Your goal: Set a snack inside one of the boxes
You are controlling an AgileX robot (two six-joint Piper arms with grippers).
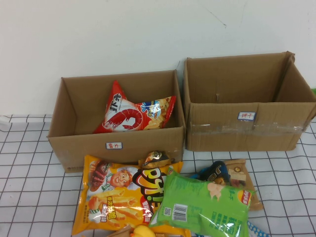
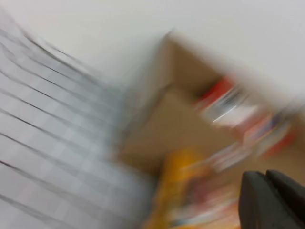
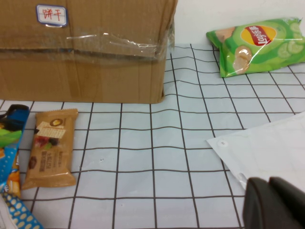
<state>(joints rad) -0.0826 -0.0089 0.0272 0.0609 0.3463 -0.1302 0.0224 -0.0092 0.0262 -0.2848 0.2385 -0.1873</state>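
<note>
From the high view, two open corrugated cardboard boxes stand side by side against a white wall on a white cloth ruled with a dark grid (image 1: 29, 163). The left box (image 1: 79, 148) holds a glossy red prawn-cracker bag (image 1: 131, 116); the right box (image 1: 247, 133) is taped along its front. In front lie a crinkly yellow snack bag (image 1: 111, 197) and a shiny green chip bag (image 1: 202, 207). Neither arm shows here.

The left wrist view is smeared by motion; the left gripper (image 2: 271, 200) is a dark shape, with the red bag and box beyond it. Its fingers are closed.

In the right wrist view, the right gripper (image 3: 276, 202) is likewise closed. Ahead of it sit a flat brown snack packet (image 3: 50, 148), the taped box and a second green chip bag (image 3: 259, 45), barely seen from above.
</note>
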